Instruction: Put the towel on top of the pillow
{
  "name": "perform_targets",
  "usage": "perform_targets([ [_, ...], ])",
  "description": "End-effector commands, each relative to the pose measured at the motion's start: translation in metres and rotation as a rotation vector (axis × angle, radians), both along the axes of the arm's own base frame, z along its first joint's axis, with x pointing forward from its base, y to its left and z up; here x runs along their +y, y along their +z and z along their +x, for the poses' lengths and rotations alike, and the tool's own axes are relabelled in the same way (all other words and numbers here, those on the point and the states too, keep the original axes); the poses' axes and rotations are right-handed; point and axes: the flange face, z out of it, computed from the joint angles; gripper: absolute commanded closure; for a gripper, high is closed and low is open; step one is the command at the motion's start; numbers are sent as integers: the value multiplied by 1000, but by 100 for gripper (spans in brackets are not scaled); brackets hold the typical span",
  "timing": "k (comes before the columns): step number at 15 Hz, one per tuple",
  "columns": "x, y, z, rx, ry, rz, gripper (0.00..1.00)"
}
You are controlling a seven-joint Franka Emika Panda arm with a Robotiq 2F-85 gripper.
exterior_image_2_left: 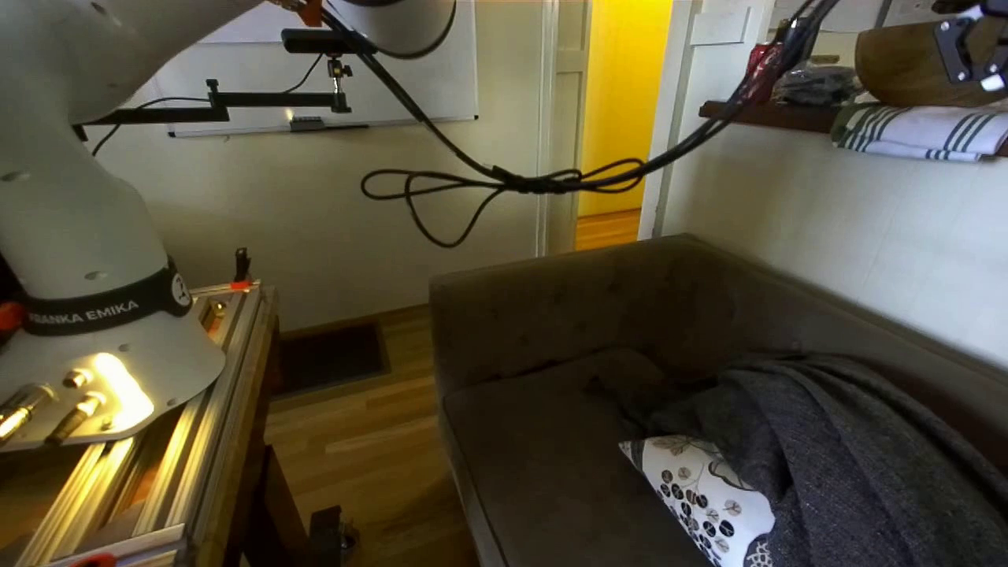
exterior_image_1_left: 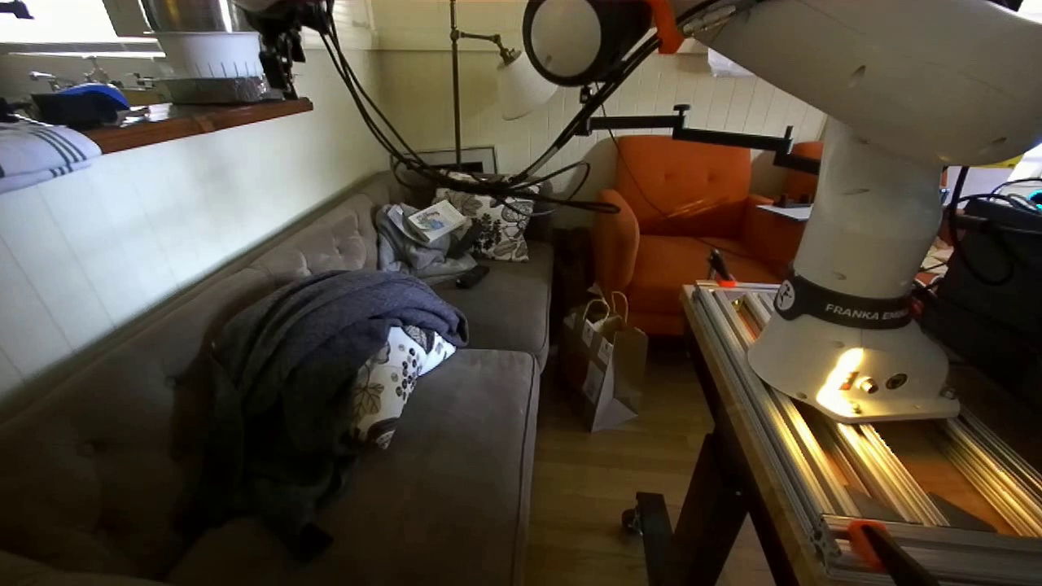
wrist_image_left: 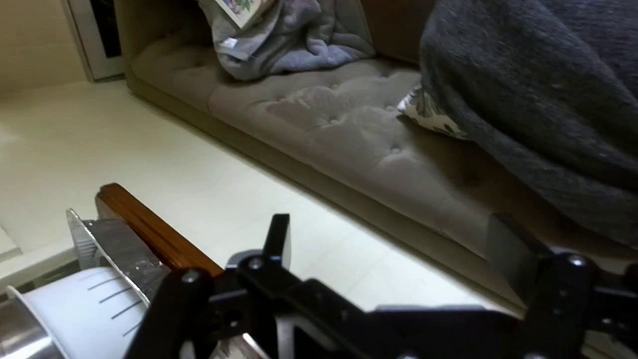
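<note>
In the wrist view, the gripper [wrist_image_left: 389, 227] was held with its two fingers spread wide apart, near a wooden shelf [wrist_image_left: 149, 229] and a white tub [wrist_image_left: 84, 309]. A dark grey towel [wrist_image_left: 538, 89] was seen draped over a floral pillow [wrist_image_left: 433, 117], one corner of which was left uncovered on a tufted couch [wrist_image_left: 339, 134]. Farther along the couch, a book [wrist_image_left: 244, 10] was laid on a pale grey cloth [wrist_image_left: 299, 45].

In an exterior view, the robot arm [exterior_image_1_left: 875, 203] was mounted on the desk [exterior_image_1_left: 737, 387], whose long edge was faced by the couch across the floor [exterior_image_1_left: 578, 505]. A paper bag [exterior_image_1_left: 610, 374] was stood between the couch and the desk's farther corner, and an orange armchair [exterior_image_1_left: 684, 195] was set beyond the same corner. The gripper was held high beside the shelf, well away from the desk's edge and apart from the towel.

In an exterior view, the pillow was shown partly covered by the towel, its printed front bared on the side toward the desk's long edge. A dark mat [exterior_image_2_left: 335, 358] was laid beside the desk corner farthest from the camera. A striped cloth [exterior_image_2_left: 921, 130] was seen folded on the shelf.
</note>
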Motion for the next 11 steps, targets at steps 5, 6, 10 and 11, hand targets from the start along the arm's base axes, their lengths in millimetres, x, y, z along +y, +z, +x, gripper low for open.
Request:
perform_targets([
  [5, 64, 124, -58, 80, -22, 380, 0],
  [6, 73, 136, -67, 93, -40, 426, 0],
  [10, 86, 154, -76, 78, -51, 479, 0],
  [11, 93, 163, -80, 66, -54, 510, 0],
])
